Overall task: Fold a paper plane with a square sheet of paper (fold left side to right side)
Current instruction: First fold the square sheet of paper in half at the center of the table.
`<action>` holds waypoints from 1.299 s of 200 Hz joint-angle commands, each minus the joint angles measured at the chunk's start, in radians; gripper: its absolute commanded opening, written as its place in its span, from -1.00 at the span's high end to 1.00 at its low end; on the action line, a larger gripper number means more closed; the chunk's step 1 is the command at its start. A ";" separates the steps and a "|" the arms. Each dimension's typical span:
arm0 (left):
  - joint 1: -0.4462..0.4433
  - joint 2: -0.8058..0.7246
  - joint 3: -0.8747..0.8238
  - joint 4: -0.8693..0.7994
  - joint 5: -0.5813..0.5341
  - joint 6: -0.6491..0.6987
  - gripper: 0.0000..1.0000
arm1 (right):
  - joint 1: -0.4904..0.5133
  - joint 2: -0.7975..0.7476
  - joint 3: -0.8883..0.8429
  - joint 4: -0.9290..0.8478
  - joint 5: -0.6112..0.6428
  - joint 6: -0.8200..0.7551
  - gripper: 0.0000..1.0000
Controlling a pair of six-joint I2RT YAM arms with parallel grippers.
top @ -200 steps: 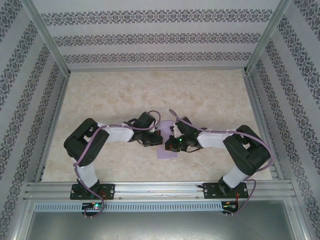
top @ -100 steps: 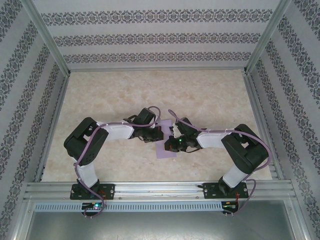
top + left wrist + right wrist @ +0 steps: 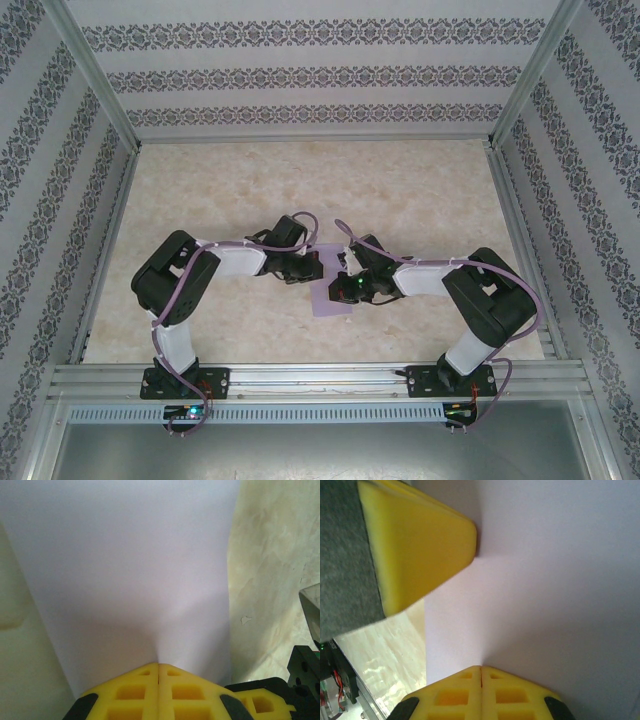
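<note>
Just below centre of the overhead frame: the square sheet of paper (image 3: 333, 300), lilac and matte, flat on the worktop (image 3: 420, 190). Reads there as a narrow strip, so probably lies already doubled left over right. Meets the left gripper (image 3: 312, 268) at its upper left edge and the right gripper (image 3: 346, 285) toward its right, each with yellow fingertips (image 3: 140, 690) pressed together and tips against the sheet. Looks meant to pin the paper and firm the crease; cannot tell pinching from pressing. Around it, pale marbled worktop, bare. Beyond, an aluminium frame (image 3: 300, 378) along the bottom edge and patterned striped walls (image 3: 320, 70) on three sides.
</note>
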 commanded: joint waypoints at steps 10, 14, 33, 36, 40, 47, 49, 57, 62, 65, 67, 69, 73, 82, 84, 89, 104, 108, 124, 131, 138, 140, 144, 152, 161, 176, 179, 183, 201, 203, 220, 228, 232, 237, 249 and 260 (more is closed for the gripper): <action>0.071 0.032 -0.033 0.067 -0.079 0.042 1.00 | -0.004 0.073 -0.055 -0.156 0.141 -0.042 1.00; 0.078 0.035 -0.033 0.070 -0.078 0.043 1.00 | -0.003 0.073 -0.057 -0.156 0.140 -0.044 1.00; 0.100 0.044 -0.034 0.087 -0.074 0.050 1.00 | -0.006 0.077 -0.059 -0.156 0.137 -0.047 1.00; 0.104 0.044 -0.032 0.090 -0.074 0.050 1.00 | -0.007 0.078 -0.059 -0.156 0.137 -0.048 1.00; 0.107 0.048 -0.030 0.093 -0.073 0.052 1.00 | -0.006 0.079 -0.058 -0.157 0.136 -0.048 1.00; 0.115 0.052 -0.026 0.093 -0.070 0.056 1.00 | -0.006 0.079 -0.059 -0.156 0.133 -0.050 1.00; 0.118 0.053 -0.025 0.094 -0.071 0.057 1.00 | -0.005 0.080 -0.059 -0.156 0.133 -0.050 1.00; 0.126 0.058 -0.018 0.092 -0.073 0.060 1.00 | -0.006 0.081 -0.060 -0.156 0.133 -0.050 1.00; 0.130 0.061 -0.012 0.091 -0.073 0.063 1.00 | -0.007 0.081 -0.061 -0.156 0.133 -0.051 1.00; 0.134 0.062 -0.008 0.090 -0.072 0.065 1.00 | -0.007 0.081 -0.061 -0.155 0.133 -0.051 1.00; 0.137 0.065 -0.008 0.089 -0.072 0.066 1.00 | -0.007 0.081 -0.062 -0.155 0.133 -0.051 1.00; 0.139 0.065 -0.006 0.088 -0.073 0.066 1.00 | -0.008 0.081 -0.062 -0.156 0.133 -0.051 1.00; 0.143 0.068 -0.001 0.087 -0.074 0.069 1.00 | -0.007 0.082 -0.061 -0.156 0.133 -0.051 1.00; 0.152 0.075 0.011 0.084 -0.072 0.075 1.00 | -0.007 0.082 -0.063 -0.155 0.133 -0.051 1.00; 0.153 0.078 0.015 0.082 -0.071 0.076 1.00 | -0.007 0.083 -0.064 -0.155 0.133 -0.051 1.00; 0.160 0.084 0.023 0.077 -0.072 0.079 1.00 | -0.007 0.084 -0.064 -0.155 0.132 -0.052 1.00; 0.177 0.099 0.048 0.071 -0.069 0.087 1.00 | -0.008 0.085 -0.065 -0.153 0.132 -0.053 1.00; 0.180 0.104 0.054 0.068 -0.069 0.089 1.00 | -0.008 0.085 -0.065 -0.154 0.132 -0.053 1.00; 0.194 0.117 0.078 0.060 -0.071 0.097 1.00 | -0.008 0.084 -0.066 -0.152 0.130 -0.053 1.00; 0.202 0.122 0.090 0.057 -0.070 0.099 1.00 | -0.008 0.084 -0.067 -0.153 0.130 -0.053 1.00; 0.206 0.127 0.098 0.055 -0.067 0.101 1.00 | -0.007 0.084 -0.068 -0.154 0.130 -0.053 1.00; 0.208 0.129 0.101 0.054 -0.067 0.103 1.00 | -0.008 0.084 -0.068 -0.152 0.130 -0.053 1.00; 0.211 0.131 0.108 0.054 -0.067 0.103 1.00 | -0.008 0.084 -0.069 -0.154 0.130 -0.053 1.00; 0.215 0.136 0.120 0.051 -0.067 0.103 1.00 | -0.009 0.084 -0.069 -0.154 0.130 -0.052 1.00; 0.220 0.141 0.133 0.048 -0.064 0.103 1.00 | -0.008 0.084 -0.070 -0.152 0.130 -0.051 1.00; 0.224 0.154 0.155 0.044 -0.062 0.106 1.00 | -0.009 0.084 -0.073 -0.152 0.131 -0.051 1.00; 0.226 0.158 0.161 0.041 -0.062 0.108 1.00 | -0.008 0.084 -0.073 -0.152 0.131 -0.051 1.00; 0.228 0.163 0.166 0.038 -0.060 0.109 1.00 | -0.009 0.084 -0.072 -0.152 0.130 -0.051 1.00; 0.233 0.185 0.191 0.037 -0.059 0.107 1.00 | -0.009 0.084 -0.074 -0.150 0.129 -0.050 1.00; 0.233 0.186 0.194 0.037 -0.060 0.107 1.00 | -0.009 0.084 -0.074 -0.150 0.129 -0.050 1.00; 0.242 0.203 0.219 0.028 -0.061 0.108 1.00 | -0.009 0.082 -0.076 -0.149 0.129 -0.050 1.00; 0.244 0.209 0.231 0.024 -0.060 0.110 1.00 | -0.009 0.082 -0.076 -0.149 0.128 -0.050 1.00; 0.247 0.212 0.237 0.021 -0.060 0.111 1.00 | -0.009 0.081 -0.077 -0.149 0.129 -0.049 1.00; 0.250 0.217 0.244 0.015 -0.059 0.112 1.00 | -0.010 0.080 -0.077 -0.148 0.130 -0.048 1.00; 0.251 0.224 0.256 0.008 -0.059 0.113 1.00 | -0.010 0.079 -0.080 -0.144 0.130 -0.044 1.00; 0.251 0.221 0.257 0.010 -0.059 0.113 1.00 | -0.010 0.078 -0.080 -0.138 0.129 -0.040 1.00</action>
